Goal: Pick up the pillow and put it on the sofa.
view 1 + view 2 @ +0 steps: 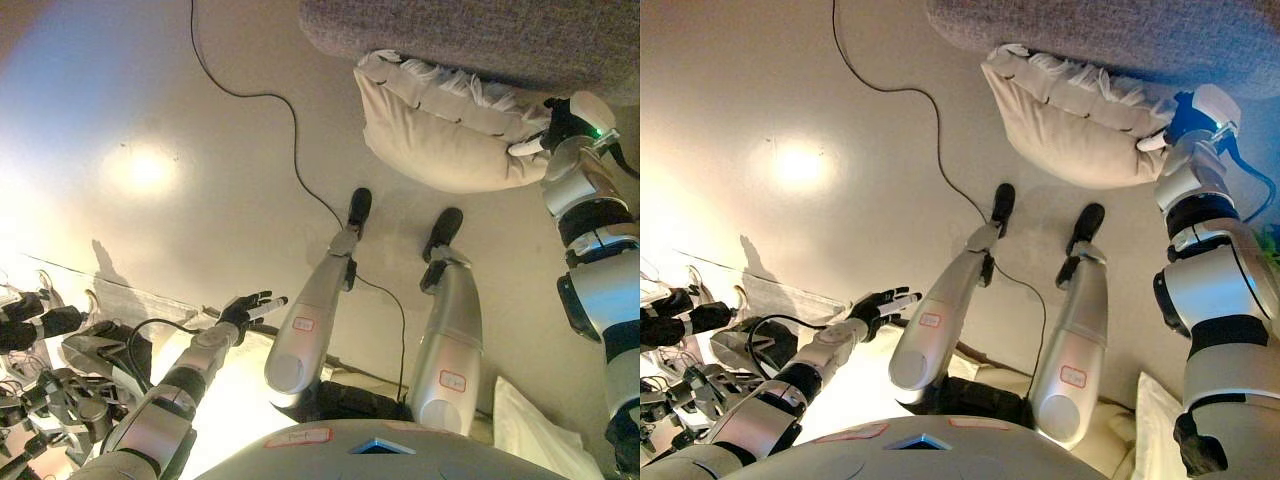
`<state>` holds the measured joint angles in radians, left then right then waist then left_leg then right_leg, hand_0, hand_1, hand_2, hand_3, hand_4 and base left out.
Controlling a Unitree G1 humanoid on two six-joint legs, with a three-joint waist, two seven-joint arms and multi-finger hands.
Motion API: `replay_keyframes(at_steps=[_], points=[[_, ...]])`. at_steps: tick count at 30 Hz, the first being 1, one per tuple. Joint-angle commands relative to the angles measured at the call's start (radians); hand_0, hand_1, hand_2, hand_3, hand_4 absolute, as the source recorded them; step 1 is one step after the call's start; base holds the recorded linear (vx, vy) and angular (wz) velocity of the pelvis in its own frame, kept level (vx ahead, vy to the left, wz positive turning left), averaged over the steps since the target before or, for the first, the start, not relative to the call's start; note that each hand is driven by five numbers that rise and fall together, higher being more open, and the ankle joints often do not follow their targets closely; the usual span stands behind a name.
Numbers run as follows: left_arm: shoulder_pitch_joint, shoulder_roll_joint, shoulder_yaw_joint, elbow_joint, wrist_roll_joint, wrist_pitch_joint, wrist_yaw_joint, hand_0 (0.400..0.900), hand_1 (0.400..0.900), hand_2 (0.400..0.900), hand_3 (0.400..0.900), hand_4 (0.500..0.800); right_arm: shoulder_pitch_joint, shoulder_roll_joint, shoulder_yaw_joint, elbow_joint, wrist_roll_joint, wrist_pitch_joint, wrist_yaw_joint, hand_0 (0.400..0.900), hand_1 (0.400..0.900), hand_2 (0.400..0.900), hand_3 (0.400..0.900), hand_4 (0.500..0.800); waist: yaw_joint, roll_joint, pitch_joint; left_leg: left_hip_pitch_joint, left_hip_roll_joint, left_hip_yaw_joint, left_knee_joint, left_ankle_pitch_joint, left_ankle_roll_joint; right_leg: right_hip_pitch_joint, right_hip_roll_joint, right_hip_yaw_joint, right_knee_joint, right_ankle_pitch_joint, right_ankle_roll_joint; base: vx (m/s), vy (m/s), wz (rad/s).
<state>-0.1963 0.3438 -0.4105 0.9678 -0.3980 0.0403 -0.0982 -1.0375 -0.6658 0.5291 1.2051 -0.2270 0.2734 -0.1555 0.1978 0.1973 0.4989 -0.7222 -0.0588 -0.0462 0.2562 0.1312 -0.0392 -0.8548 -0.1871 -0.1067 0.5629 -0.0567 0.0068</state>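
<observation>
Beige floor (150, 100), pillow (440, 130) against sofa (480, 35)

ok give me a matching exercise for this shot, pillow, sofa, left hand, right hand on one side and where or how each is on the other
Things:
1. pillow
2. sofa
3. left hand
4. right hand

States:
A. grey, along the top edge of the view
B. open, fingers spread, holding nothing, lower left
C. beige, up against the sofa's lower edge
D. at the pillow's right end, fingers hidden

Pairs: 1-C, 2-A, 3-B, 4-D

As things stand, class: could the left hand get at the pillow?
Probably not. The left hand hangs open, low on the left, far from the pillow, which lies against the sofa by the right hand.
</observation>
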Motion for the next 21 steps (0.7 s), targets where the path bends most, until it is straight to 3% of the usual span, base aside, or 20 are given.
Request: replay_keyframes(at_steps=[1,6,10,11,13,21], points=[[0.134,0.048,-0.013,-0.019,-0.056,0.01,0.02,0.9,0.9,0.9,0.9,0.8,-0.123,-0.107,0.07,-0.017,0.032,-0.023,0.007,0.9,0.9,0.9,0.9,0.8,0.001,0.145,0.021,-0.077,-0.021,-0.003,0.078,-0.06,0.033,0.007,0.04,0.005,0.078,-0.143,0.01,-0.01,0.037,0.05],[0.163,0.063,-0.008,-0.042,-0.083,-0.034,0.012,0.9,0.9,0.9,0.9,0.8,-0.17,-0.124,0.092,-0.022,0.103,-0.033,0.082,0.9,0.9,0.9,0.9,0.8,0.015,0.159,0.021,-0.149,-0.019,-0.007,0.118,-0.066,0.037,-0.071,0.036,0.025,0.134,-0.155,0.006,-0.01,0.006,0.06],[0.195,0.08,-0.002,-0.062,-0.095,-0.066,0.015,0.9,0.9,0.9,0.9,0.8,-0.198,-0.13,0.117,-0.04,0.11,-0.081,0.213,0.9,0.9,0.9,0.9,0.8,0.021,0.155,0.021,-0.206,-0.027,-0.009,0.187,-0.116,0.037,-0.131,0.019,0.048,0.222,-0.213,0.005,0.03,-0.018,0.12],[0.197,0.086,0.001,-0.068,-0.101,-0.068,0.017,0.9,0.9,0.9,0.9,0.8,-0.213,-0.133,0.132,-0.045,0.105,-0.095,0.232,0.761,0.761,0.761,0.761,0.716,0.024,0.154,0.021,-0.225,-0.026,-0.01,0.201,-0.119,0.037,-0.151,0.02,0.053,0.241,-0.219,0.003,-0.04,0.006,0.02],[0.208,0.093,0.009,-0.078,-0.106,-0.077,0.019,0.9,0.9,0.9,0.9,0.8,-0.24,-0.141,0.155,-0.055,0.127,-0.115,0.247,0.4,0.4,0.4,0.4,0.5,0.031,0.156,0.021,-0.249,-0.024,-0.012,0.214,-0.121,0.038,-0.176,0.022,0.06,0.267,-0.229,-0.001,-0.01,0.015,-0.02],[0.267,0.101,0.021,-0.117,-0.119,-0.115,0.016,0.9,0.9,0.9,0.9,0.8,-0.274,-0.197,0.153,-0.091,0.122,-0.162,0.202,0.4,0.4,0.4,0.4,0.5,0.039,0.159,0.021,-0.259,-0.02,-0.016,0.207,-0.113,0.03,-0.188,0.032,0.061,0.272,-0.232,-0.002,-0.01,0.034,-0.07]])
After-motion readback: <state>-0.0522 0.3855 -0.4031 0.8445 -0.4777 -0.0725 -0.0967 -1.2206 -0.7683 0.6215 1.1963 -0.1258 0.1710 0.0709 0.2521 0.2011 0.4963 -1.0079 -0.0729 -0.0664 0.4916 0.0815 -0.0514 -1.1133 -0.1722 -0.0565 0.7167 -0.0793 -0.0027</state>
